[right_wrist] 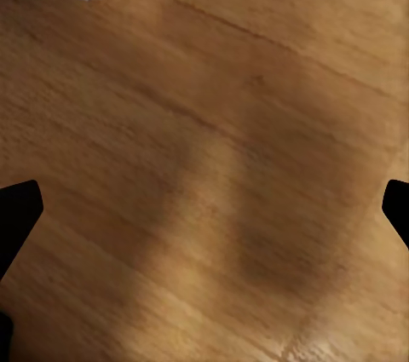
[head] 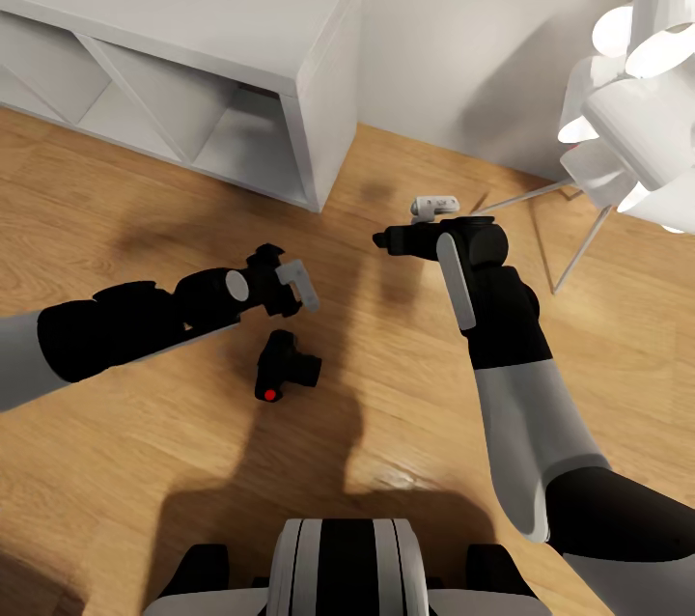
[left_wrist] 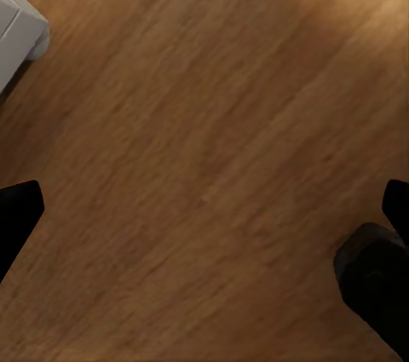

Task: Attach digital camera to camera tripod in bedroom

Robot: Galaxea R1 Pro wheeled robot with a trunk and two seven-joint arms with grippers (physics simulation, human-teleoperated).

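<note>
A: Status of the left side?
B: The white shelf unit stands at 11 o'clock against the wall. The left gripper hovers over the wood floor, jaws spread wide; in its wrist view one fingertip sits at each edge with bare planks between them.

A: Location of the camera?
B: It lies on the floor near centre, at 5 o'clock just below the left gripper and not touching it, red button toward the robot. Its dark corner shows in the left wrist view.

A: Right side?
B: The right gripper hangs at 1 o'clock of the camera, well apart, jaws open and holding nothing. The white floor lamp stands at 2 o'clock.
</note>
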